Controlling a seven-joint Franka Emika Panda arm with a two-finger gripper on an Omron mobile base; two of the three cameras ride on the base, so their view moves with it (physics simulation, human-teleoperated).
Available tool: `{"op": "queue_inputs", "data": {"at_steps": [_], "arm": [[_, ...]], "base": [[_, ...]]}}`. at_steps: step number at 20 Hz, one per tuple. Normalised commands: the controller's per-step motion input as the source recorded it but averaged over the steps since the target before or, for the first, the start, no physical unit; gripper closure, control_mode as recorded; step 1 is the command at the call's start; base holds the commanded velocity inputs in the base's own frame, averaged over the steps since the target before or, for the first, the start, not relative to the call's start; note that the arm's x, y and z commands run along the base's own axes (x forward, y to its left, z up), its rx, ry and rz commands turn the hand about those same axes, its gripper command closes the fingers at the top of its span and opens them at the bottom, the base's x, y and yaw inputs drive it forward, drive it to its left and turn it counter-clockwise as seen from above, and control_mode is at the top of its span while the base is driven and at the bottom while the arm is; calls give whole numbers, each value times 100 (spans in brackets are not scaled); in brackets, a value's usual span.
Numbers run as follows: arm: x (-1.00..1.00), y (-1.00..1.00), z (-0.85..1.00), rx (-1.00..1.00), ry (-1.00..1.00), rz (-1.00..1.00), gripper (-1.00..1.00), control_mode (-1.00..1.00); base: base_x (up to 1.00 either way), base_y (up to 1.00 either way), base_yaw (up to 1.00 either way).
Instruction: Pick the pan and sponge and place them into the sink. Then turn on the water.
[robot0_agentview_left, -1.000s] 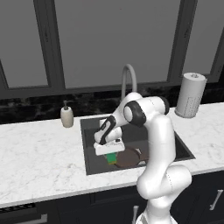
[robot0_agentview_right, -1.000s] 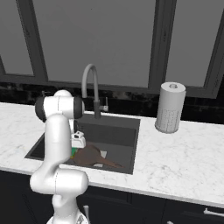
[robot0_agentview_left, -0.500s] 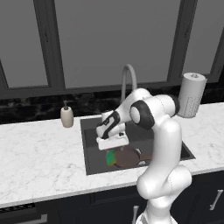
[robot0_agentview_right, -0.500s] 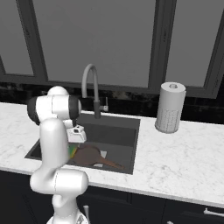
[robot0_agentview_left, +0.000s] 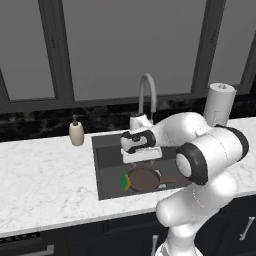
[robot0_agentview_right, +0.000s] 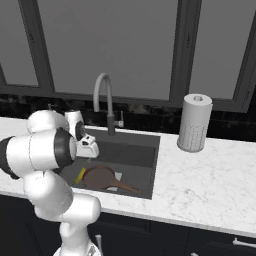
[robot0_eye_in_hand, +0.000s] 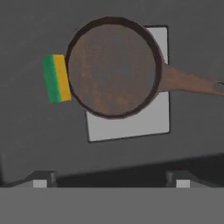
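The dark reddish-brown pan (robot0_agentview_left: 145, 179) (robot0_agentview_right: 100, 177) (robot0_eye_in_hand: 113, 65) lies flat on the floor of the sink (robot0_agentview_left: 107, 150) (robot0_agentview_right: 137, 150) (robot0_eye_in_hand: 35, 140), over the light grey patch, its handle reaching toward the front right. The green and yellow sponge (robot0_agentview_left: 124, 183) (robot0_agentview_right: 80, 175) (robot0_eye_in_hand: 57, 78) lies on the basin floor against the pan's left rim. My gripper (robot0_agentview_left: 142, 161) (robot0_agentview_right: 89, 155) (robot0_eye_in_hand: 110, 180) hangs open above the basin, looking straight down on both, holding nothing. The grey arched faucet (robot0_agentview_left: 146, 92) (robot0_agentview_right: 102, 95) stands behind the sink; no water shows.
A beige soap dispenser (robot0_agentview_left: 76, 134) stands on the white marble counter left of the sink. A paper towel roll (robot0_agentview_left: 220, 102) (robot0_agentview_right: 195, 122) stands at the back right. The dark backsplash and windows rise behind the counter.
The gripper has opened and let go of the sponge, which now lies beside the pan. The hand has risen out of the basin and the elbow has swung forward.
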Motion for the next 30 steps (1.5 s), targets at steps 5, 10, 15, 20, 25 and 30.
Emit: {"op": "queue_inputs", "data": {"at_steps": [5, 10, 15, 20, 25, 30], "arm": [[-84, -24, 100, 0, -10, 0, -100, -100], [-68, -39, 100, 6, -5, 0, -100, -100], [3, -76, 62, 21, 8, -3, -100, -100], [49, -99, 9, 41, 18, -2, -100, -100], [67, -86, 3, 40, 28, 0, -100, -100], [67, -13, -3, 19, 9, 0, -100, -100]], "base": [[0, 0, 0], [0, 0, 0], [0, 0, 0], [0, 0, 0], [0, 0, 0], [0, 0, 0]]}}
